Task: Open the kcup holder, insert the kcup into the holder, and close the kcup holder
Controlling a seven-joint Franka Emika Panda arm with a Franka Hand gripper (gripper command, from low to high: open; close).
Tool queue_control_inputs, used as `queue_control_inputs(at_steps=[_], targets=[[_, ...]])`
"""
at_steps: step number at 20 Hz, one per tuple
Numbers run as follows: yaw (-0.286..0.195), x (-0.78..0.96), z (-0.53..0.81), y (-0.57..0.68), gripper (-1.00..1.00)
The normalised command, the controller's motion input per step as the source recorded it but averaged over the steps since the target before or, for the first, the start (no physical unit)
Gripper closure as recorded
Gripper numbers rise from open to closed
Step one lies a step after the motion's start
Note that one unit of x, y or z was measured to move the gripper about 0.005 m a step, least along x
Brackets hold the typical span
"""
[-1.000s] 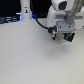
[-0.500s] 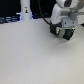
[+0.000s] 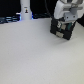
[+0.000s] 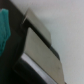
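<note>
Gripper [image 3: 64, 25] over kcup holder [image 3: 63, 29], grip state unclear | table [image 3: 35, 55] near edge open

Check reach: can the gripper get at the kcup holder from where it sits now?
Probably yes. In the exterior view the gripper hangs right at the black kcup holder, with nothing visible between them, and the wrist view shows the holder close up. The blur hides whether they touch.
</note>
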Motion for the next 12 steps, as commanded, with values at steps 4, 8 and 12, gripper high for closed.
queue_control_inputs(at_steps=[4, 8, 12], targets=[[0.078, -0.45, 0.19, 0.39, -1.0], [0.031, 0.07, 0.8, 0.11, -1.0], [-0.017, 0.16, 0.75, 0.04, -1.0]])
